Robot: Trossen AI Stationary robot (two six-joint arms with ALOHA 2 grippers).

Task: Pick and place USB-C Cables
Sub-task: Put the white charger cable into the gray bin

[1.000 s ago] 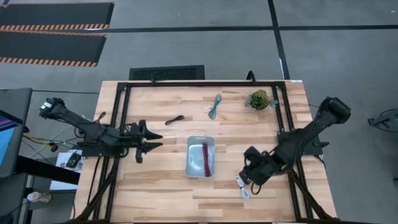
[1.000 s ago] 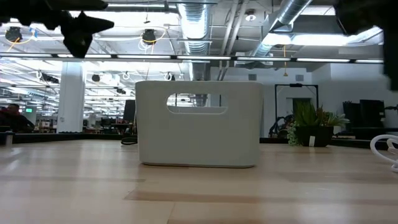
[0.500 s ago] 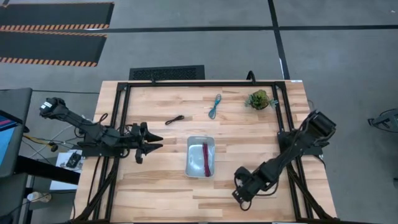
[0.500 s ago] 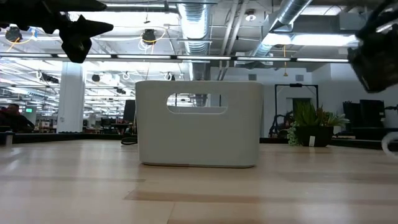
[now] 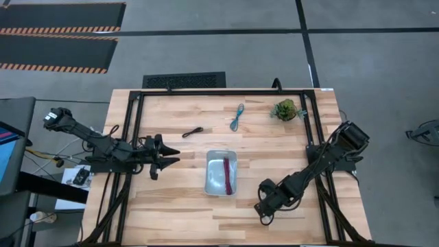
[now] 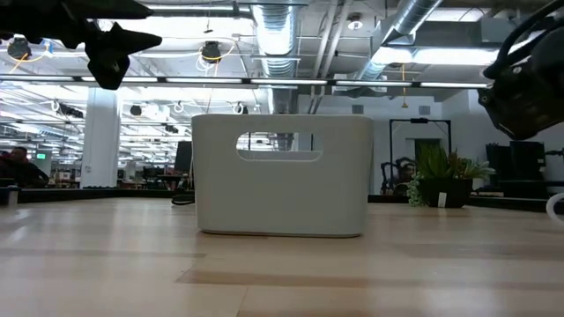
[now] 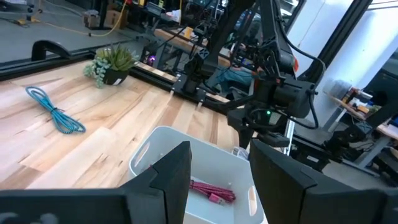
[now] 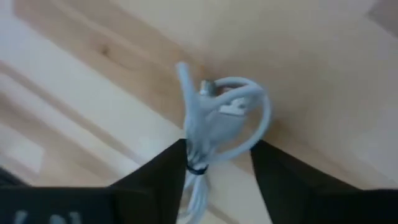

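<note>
The right gripper (image 5: 264, 209), at the tray's (image 5: 212, 180) four o'clock, closes on the white USB-C cable (image 8: 214, 121) with narrow fingers (image 8: 273, 177). The left gripper (image 5: 164, 156) waits at nine o'clock, fingers parted.

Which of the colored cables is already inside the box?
The dark red cable. It lies inside the grey tray, while the teal-blue cable and black cable lie on the bare wood farther back.
</note>
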